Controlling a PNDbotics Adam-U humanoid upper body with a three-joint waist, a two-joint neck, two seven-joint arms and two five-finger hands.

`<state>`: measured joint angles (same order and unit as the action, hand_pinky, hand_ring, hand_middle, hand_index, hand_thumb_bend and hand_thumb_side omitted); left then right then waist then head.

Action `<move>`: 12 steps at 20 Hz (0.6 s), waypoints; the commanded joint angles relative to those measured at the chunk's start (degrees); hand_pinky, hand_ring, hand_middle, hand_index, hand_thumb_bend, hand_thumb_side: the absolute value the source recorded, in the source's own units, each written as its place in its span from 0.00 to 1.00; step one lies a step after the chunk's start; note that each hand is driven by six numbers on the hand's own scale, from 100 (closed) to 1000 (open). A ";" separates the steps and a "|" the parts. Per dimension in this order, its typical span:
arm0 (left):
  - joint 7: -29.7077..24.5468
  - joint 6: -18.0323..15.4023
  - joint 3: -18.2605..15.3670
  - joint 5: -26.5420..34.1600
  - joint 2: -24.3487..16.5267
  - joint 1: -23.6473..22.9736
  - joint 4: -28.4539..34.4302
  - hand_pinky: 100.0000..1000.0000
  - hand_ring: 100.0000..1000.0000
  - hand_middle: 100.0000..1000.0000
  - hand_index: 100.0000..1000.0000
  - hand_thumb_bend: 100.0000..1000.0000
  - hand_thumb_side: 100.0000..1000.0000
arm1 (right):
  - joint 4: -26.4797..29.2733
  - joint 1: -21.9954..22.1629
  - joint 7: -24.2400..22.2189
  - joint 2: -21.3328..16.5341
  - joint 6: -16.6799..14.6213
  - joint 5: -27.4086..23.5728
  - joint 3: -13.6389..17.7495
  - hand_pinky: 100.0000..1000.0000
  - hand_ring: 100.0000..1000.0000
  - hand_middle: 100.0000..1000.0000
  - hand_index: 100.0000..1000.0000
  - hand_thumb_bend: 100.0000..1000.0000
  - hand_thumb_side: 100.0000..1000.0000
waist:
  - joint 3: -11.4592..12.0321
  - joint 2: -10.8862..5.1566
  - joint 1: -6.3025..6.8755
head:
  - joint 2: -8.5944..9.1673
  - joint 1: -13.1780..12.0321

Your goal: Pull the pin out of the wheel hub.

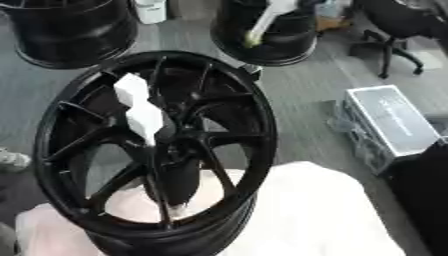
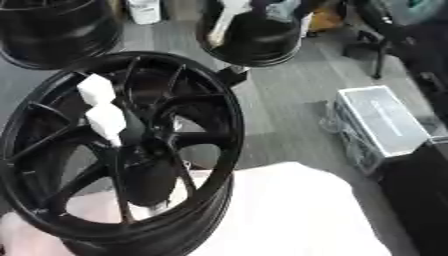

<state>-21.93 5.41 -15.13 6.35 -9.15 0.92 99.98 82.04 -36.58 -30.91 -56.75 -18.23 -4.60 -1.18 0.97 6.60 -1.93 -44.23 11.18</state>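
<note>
A black spoked wheel hub stands tilted on a white cloth, its open face turned toward me. A white pin made of two blocky segments sticks out of the hub's centre, leaning up and to the left. Its narrow lower end meets the dark centre boss. My right hand shows at the top of both eye views, and nothing touches the pin.
Two more black wheels stand behind, one at the back left and one at the back middle with my white right gripper in front of it. A grey box lies on the floor to the right, beside a dark block. An office chair is at the far right.
</note>
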 commanded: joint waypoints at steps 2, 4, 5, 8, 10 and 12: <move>1.17 -0.05 -1.34 -0.37 -1.05 0.83 1.46 0.62 0.61 0.52 0.73 0.27 0.79 | 0.72 15.70 15.20 -3.48 0.28 -1.68 14.53 0.73 0.50 0.20 0.35 0.00 0.26 | -0.71 0.29 0.06 | 0.47 -1.31; 1.49 -0.01 -1.61 -0.23 -0.85 1.18 1.68 0.62 0.61 0.52 0.73 0.27 0.79 | -2.50 24.96 22.53 1.33 1.27 -0.18 19.61 0.71 0.49 0.21 0.37 0.00 0.28 | -1.01 0.79 0.17 | 0.73 -1.24; 1.60 0.02 -1.70 -0.22 -0.74 1.29 1.75 0.62 0.61 0.52 0.73 0.27 0.79 | -5.32 28.91 26.53 4.22 1.87 1.06 21.54 0.71 0.50 0.22 0.38 0.00 0.25 | -1.05 1.02 0.27 | 0.85 -1.15; 1.89 -0.13 -1.96 -0.15 -0.38 1.47 2.04 0.62 0.61 0.52 0.73 0.27 0.79 | -18.64 37.11 38.21 13.03 4.70 3.94 24.21 0.77 0.73 0.74 0.84 0.00 0.42 | -0.83 1.60 0.92 | 1.37 -0.84; 2.14 -0.34 -2.15 0.00 -0.36 1.44 2.24 0.62 0.61 0.52 0.73 0.27 0.79 | -27.20 39.53 43.08 16.34 6.36 2.75 22.91 0.80 0.79 0.85 0.91 0.00 0.72 | -0.69 1.71 1.25 | 1.53 -0.53; 2.37 -0.47 -2.28 0.15 -0.36 1.43 2.30 0.62 0.61 0.52 0.73 0.27 0.79 | -33.89 40.48 46.95 18.89 8.33 -0.60 21.28 0.80 0.80 0.89 0.93 0.00 0.82 | -0.62 1.64 1.47 | 1.49 -0.17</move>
<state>-19.90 5.09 -16.83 6.32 -9.00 1.79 101.05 51.78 4.01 13.30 -37.40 -10.83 -3.87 20.16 0.35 8.71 -0.21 -43.40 10.72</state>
